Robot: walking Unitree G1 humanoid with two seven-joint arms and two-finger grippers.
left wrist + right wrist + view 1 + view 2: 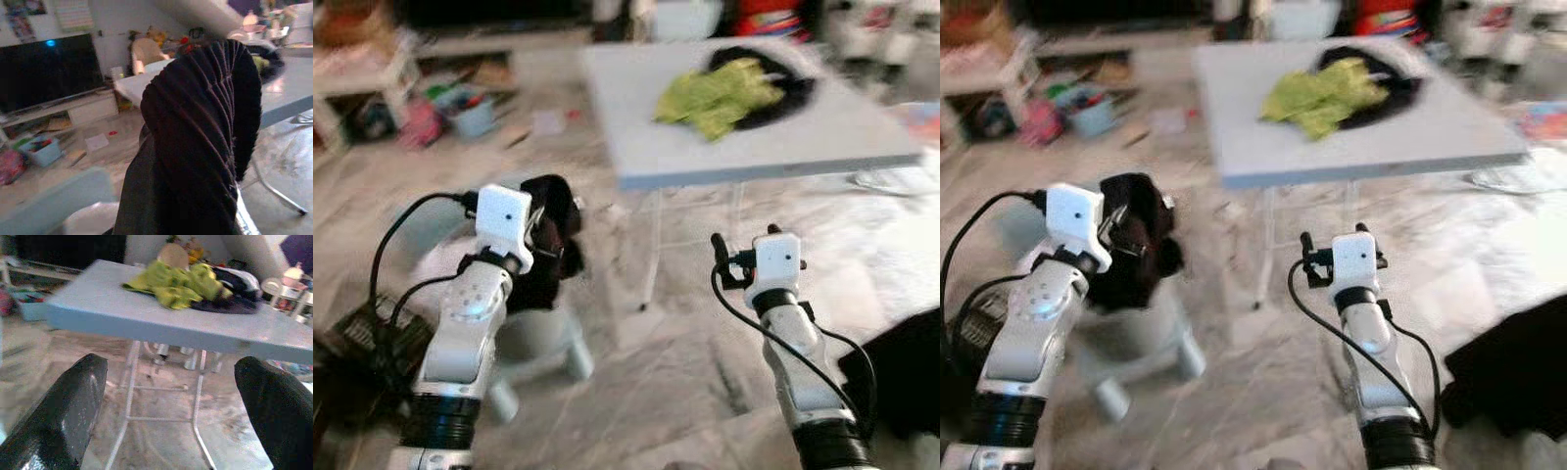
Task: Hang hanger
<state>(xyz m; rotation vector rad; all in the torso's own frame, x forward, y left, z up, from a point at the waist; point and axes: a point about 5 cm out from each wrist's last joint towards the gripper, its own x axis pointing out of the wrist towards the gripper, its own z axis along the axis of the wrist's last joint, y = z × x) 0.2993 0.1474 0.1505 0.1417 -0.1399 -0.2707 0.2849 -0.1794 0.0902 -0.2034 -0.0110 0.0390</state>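
My left gripper [546, 233] is raised at the left, shut on a dark ribbed garment [553, 245] that bunches around its hidden fingers. The same garment [195, 142] hangs close in front of the left wrist camera. To the right, my right gripper [745, 236] is open with nothing between its fingertips, which stand wide apart in the right wrist view [171, 363]. It points at a pale grey folding table [646, 108]. On that table lie a yellow-green garment [720, 93] and a black garment [783, 103]. I cannot make out a hanger.
A pale grey stool [543, 343] stands under the held garment. A black cloth [906, 372] lies on the marble floor at the right. A black crate [352, 338] sits at the left. A TV [46, 73] on a low shelf and a blue bin [470, 113] with clutter stand beyond.
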